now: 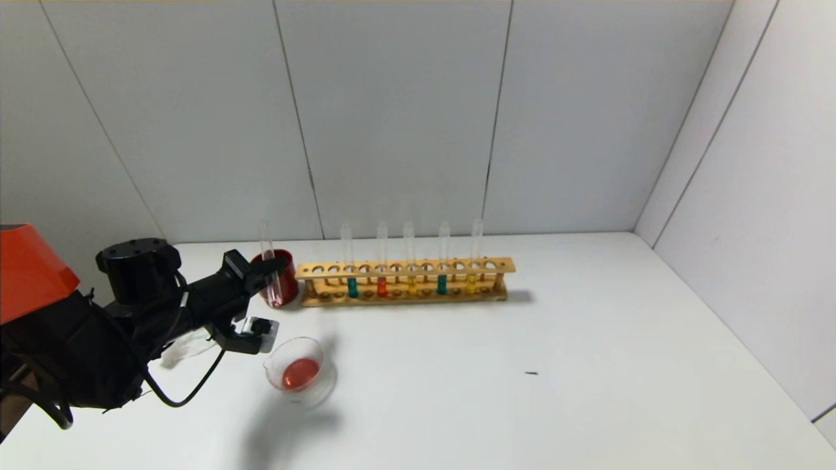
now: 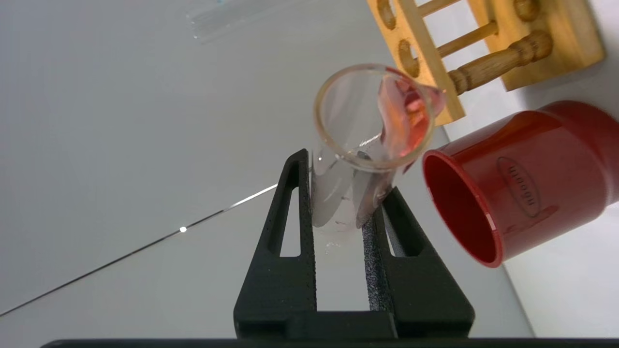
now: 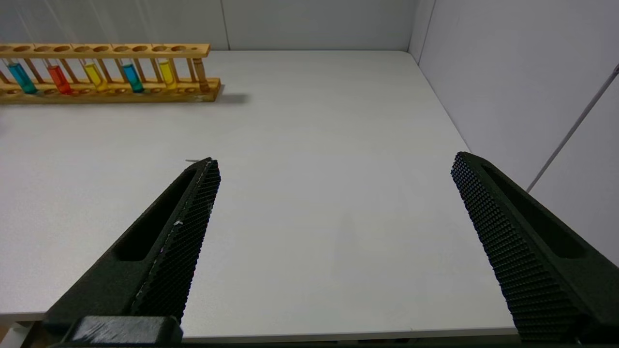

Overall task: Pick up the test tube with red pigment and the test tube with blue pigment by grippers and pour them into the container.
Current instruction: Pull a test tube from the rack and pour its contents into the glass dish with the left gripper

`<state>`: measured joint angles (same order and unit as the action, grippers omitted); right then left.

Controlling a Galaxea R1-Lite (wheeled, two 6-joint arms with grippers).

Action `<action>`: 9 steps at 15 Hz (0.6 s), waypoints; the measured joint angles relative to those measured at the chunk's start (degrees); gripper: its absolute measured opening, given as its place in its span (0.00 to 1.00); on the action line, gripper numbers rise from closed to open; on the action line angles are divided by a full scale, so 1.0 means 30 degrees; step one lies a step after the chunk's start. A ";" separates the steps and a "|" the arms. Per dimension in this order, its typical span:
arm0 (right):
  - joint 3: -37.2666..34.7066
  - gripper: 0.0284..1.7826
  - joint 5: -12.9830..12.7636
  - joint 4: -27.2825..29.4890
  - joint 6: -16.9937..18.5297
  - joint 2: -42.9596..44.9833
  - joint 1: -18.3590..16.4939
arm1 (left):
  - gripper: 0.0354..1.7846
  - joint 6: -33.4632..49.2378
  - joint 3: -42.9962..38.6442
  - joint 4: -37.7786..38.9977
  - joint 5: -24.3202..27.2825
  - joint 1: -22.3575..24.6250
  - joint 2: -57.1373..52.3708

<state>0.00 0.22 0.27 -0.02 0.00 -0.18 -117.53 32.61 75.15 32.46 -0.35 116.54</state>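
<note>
beside the red cup (image 1: 282, 274), left gripper (image 1: 274, 269) clamping emptied red-stained tube (image 1: 269, 264)

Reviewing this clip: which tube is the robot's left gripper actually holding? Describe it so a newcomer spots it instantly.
Start at the wooden rack by the back wall and go to its left end, where a dark red cup stands. In front of that cup the left gripper is shut on the test tube with red pigment. Unlike the five racked tubes, it is out of the rack and nearly empty, only a reddish film inside.

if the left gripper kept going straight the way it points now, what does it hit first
Probably the back wall: the left gripper, shut on the emptied test tube, points past the red cup. Depth is unclear.
</note>
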 joint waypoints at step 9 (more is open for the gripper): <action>0.0000 0.98 0.0000 0.0000 -0.0008 0.0000 0.0008 | 0.17 -0.1004 -0.0041 0.0012 0.0049 -0.0053 -0.0589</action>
<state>0.00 0.22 0.27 -0.05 0.00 -0.16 -120.54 32.49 75.19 32.61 -0.51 114.77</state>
